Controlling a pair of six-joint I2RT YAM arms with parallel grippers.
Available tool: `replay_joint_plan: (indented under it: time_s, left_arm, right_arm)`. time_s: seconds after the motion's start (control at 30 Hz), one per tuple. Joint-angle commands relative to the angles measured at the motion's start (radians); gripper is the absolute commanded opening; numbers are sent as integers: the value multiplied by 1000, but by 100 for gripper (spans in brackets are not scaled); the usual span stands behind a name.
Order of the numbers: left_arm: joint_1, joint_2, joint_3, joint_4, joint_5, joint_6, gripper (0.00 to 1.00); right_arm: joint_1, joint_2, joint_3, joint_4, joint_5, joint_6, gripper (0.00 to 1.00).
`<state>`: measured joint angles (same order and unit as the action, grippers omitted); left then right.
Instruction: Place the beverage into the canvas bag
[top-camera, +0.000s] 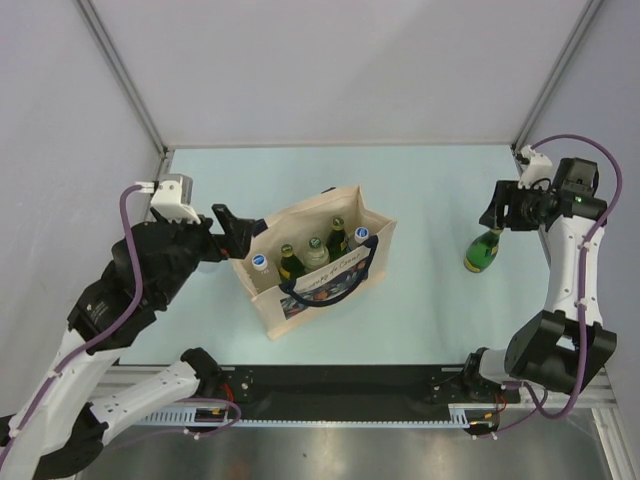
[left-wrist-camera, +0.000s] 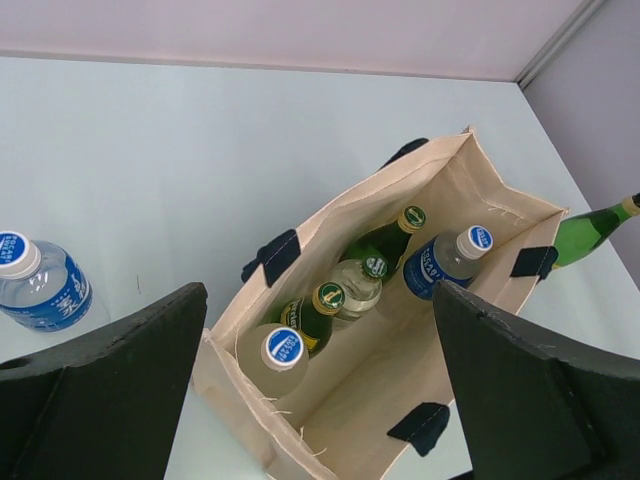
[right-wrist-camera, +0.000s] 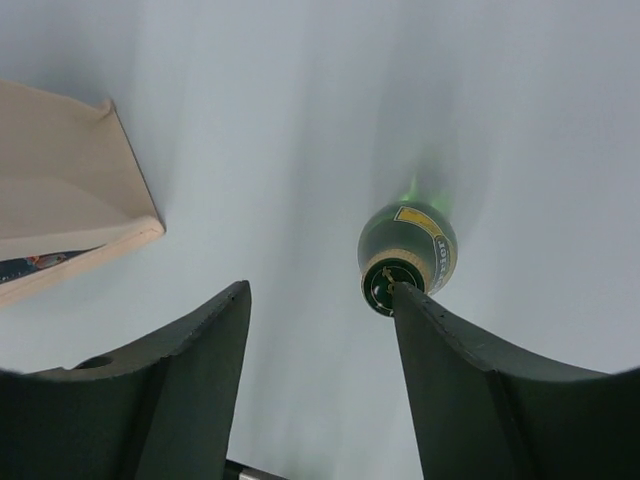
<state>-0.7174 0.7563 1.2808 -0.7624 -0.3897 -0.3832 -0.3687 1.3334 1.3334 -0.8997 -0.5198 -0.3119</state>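
Note:
The beverage, a green glass bottle with a gold-banded neck, stands upright on the table at the right. My right gripper hovers just above it, open. In the right wrist view the bottle lies beyond the right fingertip, not between the jaws of the gripper. The canvas bag stands open in the middle, with several bottles upright inside. My left gripper is open at the bag's left end. From the left wrist, that gripper looks down into the bag. The green bottle shows past the bag.
A clear water bottle with a blue label stands on the table left of the bag, seen only in the left wrist view. Grey walls close the back and sides. A corner of the bag shows at the left of the right wrist view.

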Motion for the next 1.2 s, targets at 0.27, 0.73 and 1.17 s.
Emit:
replay_joint_plan:
  time_s: [0.27,0.73,1.17]
  left_arm:
    - [6,-32,-31,14,2,7,100]
    - [7,-23,-40,8,11,17,100]
    - [7,-46,-43,-18,12,-17,100]
  right_arm:
    - [36,78,23,-36,107,-88,64]
    - [39,105,0,16,145,-113,63]
    - [51,145,-13,48,145,-128,48]
